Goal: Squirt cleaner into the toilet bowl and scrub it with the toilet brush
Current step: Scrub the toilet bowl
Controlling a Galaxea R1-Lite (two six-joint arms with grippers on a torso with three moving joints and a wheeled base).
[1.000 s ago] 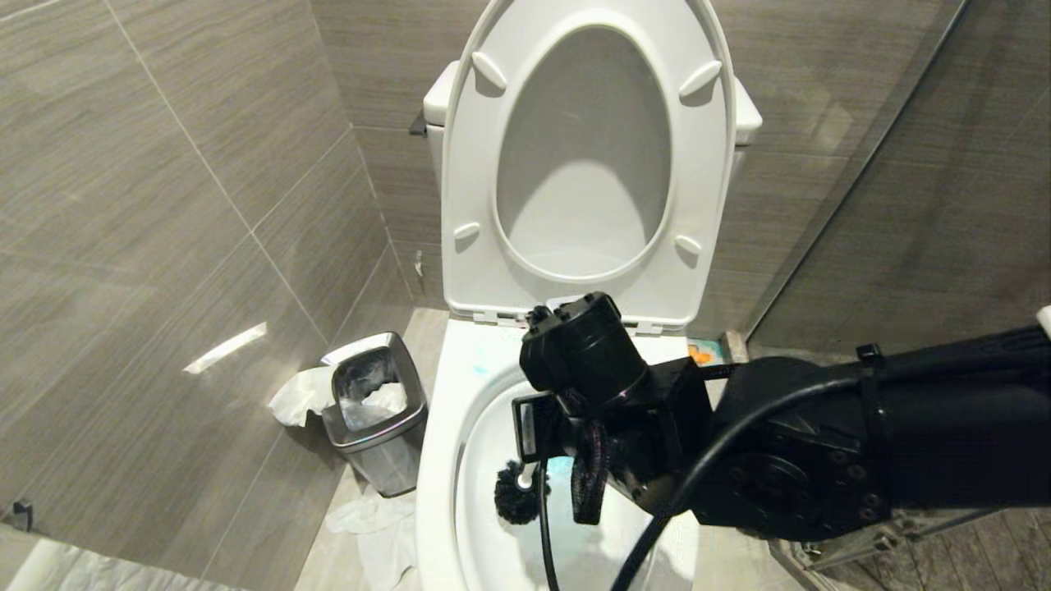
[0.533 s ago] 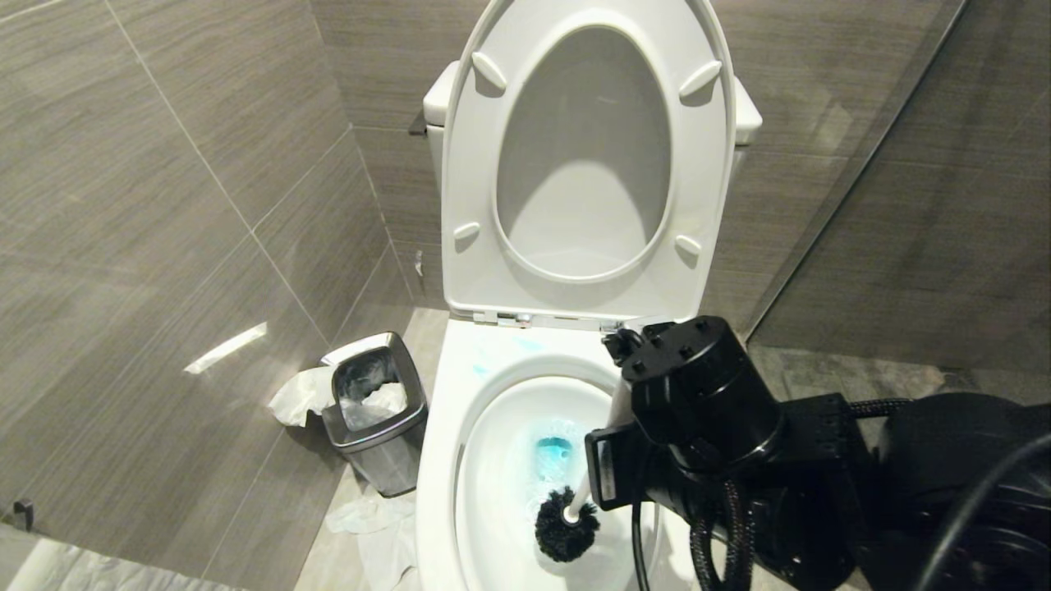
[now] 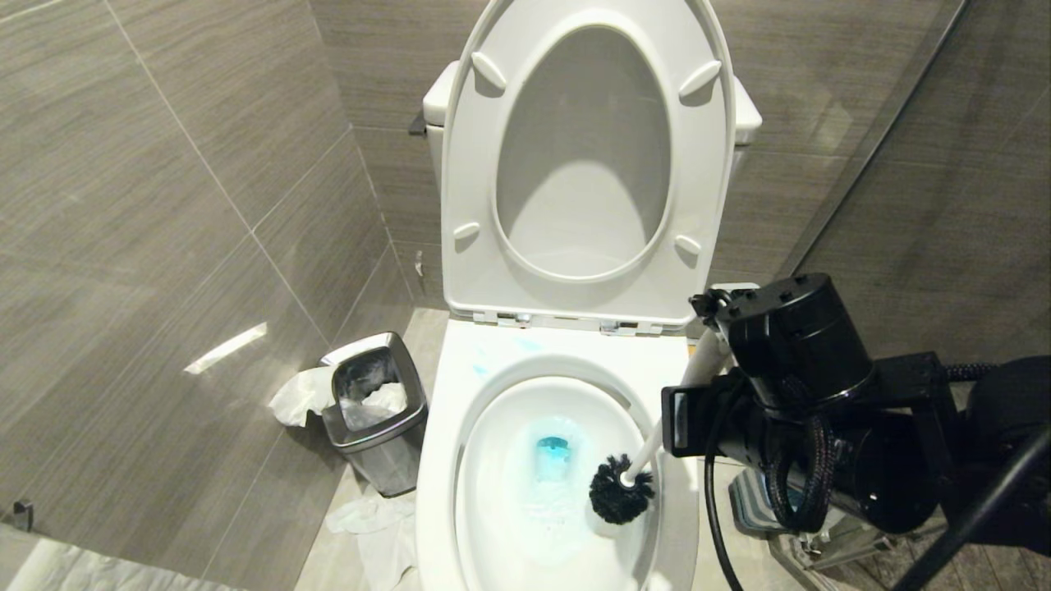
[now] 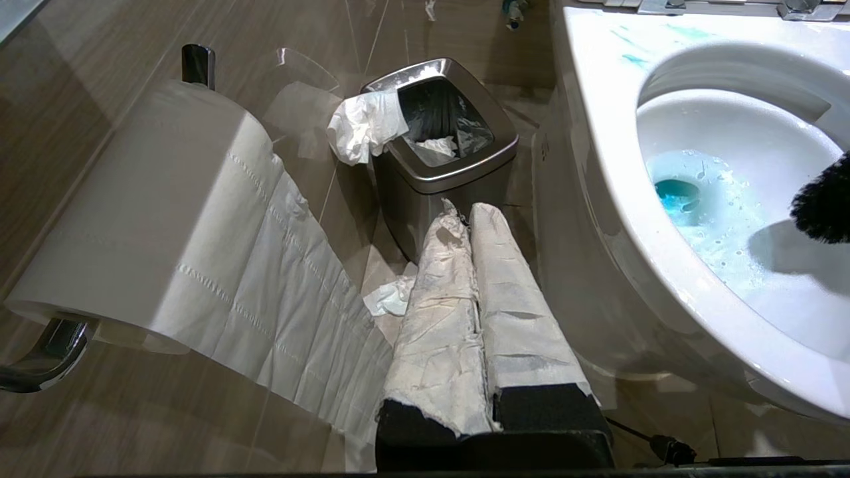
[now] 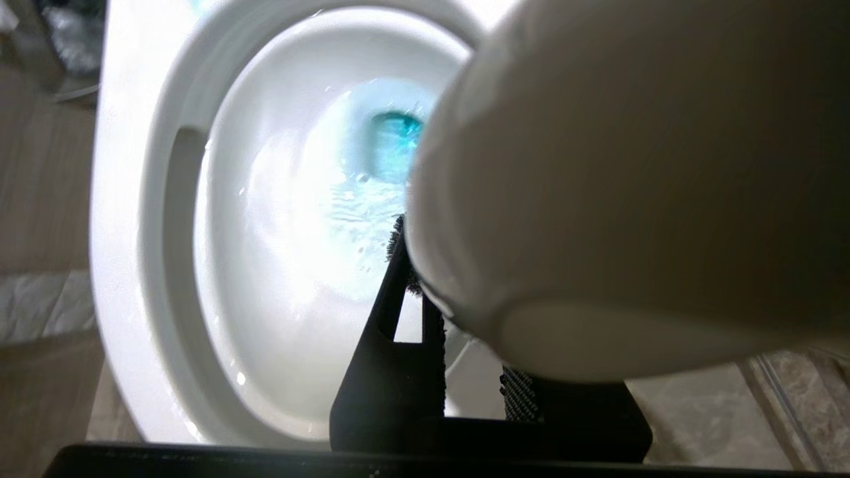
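White toilet brush (image 3: 649,447) slants down-left, black head inside toilet bowl (image 3: 509,484); right gripper (image 3: 698,386) jaws pinching handle.

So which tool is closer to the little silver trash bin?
Left. The left tool sits shut just in front of the bin; the right tool holds the toilet brush at the toilet bowl's right rim.

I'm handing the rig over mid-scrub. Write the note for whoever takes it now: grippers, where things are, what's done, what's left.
Right gripper: shut on the toilet brush handle, beside the bowl's right rim.
Left gripper: shut, empty, parked low near the steel bin.
Brush head is inside the toilet bowl, at its right inner wall.
Done: blue cleaner shows in the water and on the rim.
Left: finish scrubbing. Cleaner bottle not in view.
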